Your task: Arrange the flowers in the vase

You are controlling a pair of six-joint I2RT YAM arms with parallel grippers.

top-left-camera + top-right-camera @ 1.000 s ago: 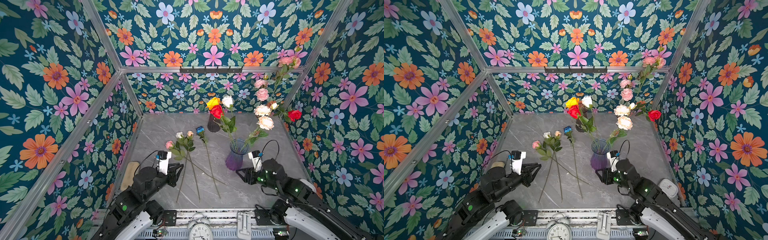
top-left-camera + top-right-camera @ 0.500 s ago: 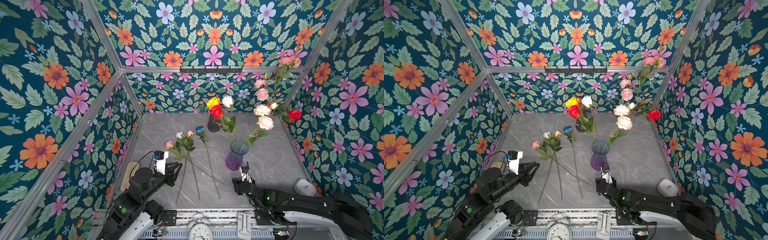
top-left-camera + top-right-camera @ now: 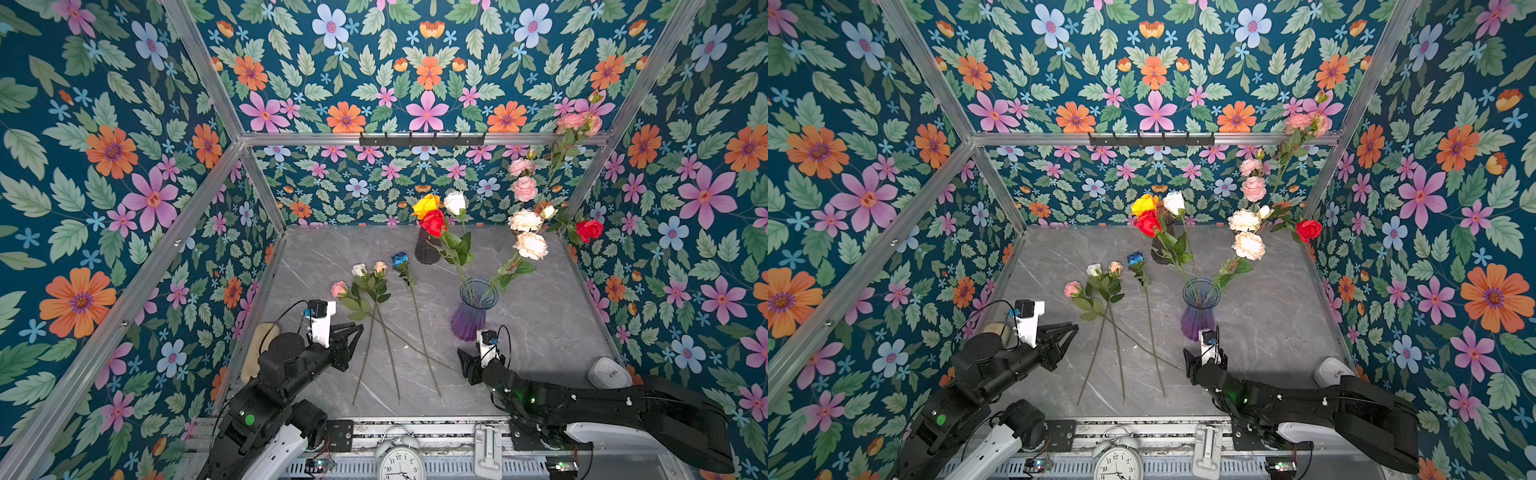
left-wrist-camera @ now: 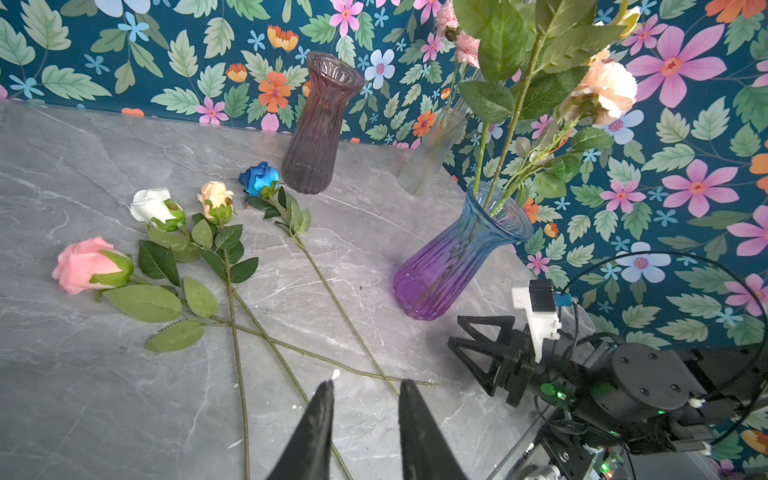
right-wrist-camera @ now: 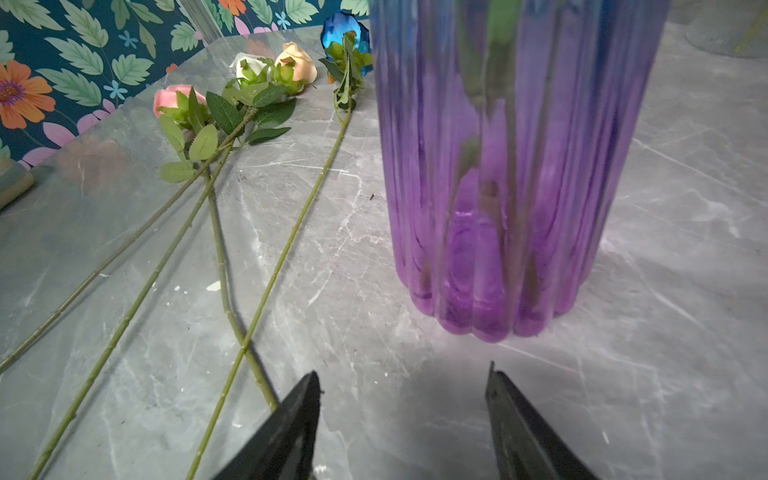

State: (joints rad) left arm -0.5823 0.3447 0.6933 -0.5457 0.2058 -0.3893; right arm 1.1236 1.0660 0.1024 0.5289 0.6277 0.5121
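Alarm clock (image 3: pixel 400 464), just beyond the middle of the tabletop's (image 3: pixel 540 316) front edge, in both top views: black dial numerals, 12 uppermost; lower dial cropped.

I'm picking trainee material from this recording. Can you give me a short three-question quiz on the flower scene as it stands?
1. How many flowers lie loose on the table?
2. True or false: the dark vase at the back stands empty.
3. The right gripper is: A. shut on a stem; B. shut on a bloom; C. open, holding nothing.

Key: 1. Four (pink, white, peach and blue). 2. True. 3. C.
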